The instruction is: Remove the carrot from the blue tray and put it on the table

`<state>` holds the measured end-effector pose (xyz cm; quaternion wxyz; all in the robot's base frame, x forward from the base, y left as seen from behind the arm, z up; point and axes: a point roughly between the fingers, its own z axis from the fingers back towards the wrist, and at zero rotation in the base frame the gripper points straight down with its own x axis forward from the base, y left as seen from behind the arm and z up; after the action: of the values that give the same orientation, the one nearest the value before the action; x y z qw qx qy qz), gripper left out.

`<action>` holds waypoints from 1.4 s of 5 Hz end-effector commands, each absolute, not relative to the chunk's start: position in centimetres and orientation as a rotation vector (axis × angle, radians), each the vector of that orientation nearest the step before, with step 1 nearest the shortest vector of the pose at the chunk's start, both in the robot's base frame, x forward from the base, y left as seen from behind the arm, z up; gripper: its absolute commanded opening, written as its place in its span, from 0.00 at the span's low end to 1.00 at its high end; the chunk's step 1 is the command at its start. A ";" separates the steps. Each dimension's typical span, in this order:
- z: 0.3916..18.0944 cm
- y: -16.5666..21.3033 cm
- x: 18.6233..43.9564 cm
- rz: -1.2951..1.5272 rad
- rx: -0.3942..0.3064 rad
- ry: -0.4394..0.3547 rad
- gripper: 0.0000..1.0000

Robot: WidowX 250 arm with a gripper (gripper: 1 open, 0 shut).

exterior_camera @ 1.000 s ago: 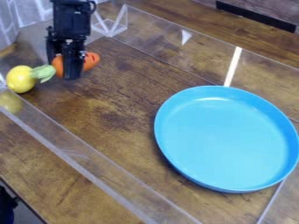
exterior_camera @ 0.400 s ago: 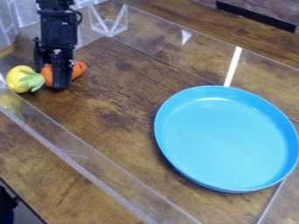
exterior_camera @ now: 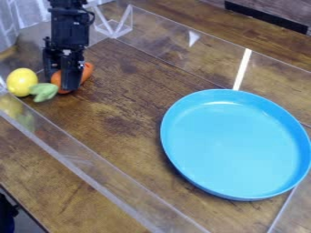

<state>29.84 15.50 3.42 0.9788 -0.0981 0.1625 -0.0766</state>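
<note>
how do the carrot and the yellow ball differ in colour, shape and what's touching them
The carrot is orange with a green leafy top, while the yellow ball is yellow all over as far as it shows. The carrot is longish and tapered toward one end; the ball looks round. The robot's fingers are at the carrot, but not at the ball. Both are at the same side of the table, away from the blue tray.

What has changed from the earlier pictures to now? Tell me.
The gripper dipped toward the left edge of the picture, then swung back right. The carrot went with it, still at the fingers, and its leafy top now points down toward the near side. No release is visible. The blue tray and yellow ball stayed put.
</note>
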 end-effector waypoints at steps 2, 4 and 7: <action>4.9 18.3 30.9 -0.122 -0.176 0.275 0.00; 5.2 17.9 30.9 -0.139 -0.177 0.275 0.00; 4.7 17.3 30.2 0.001 -0.204 0.264 0.00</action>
<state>29.90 16.43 2.31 0.9789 -0.1208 0.1647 -0.0076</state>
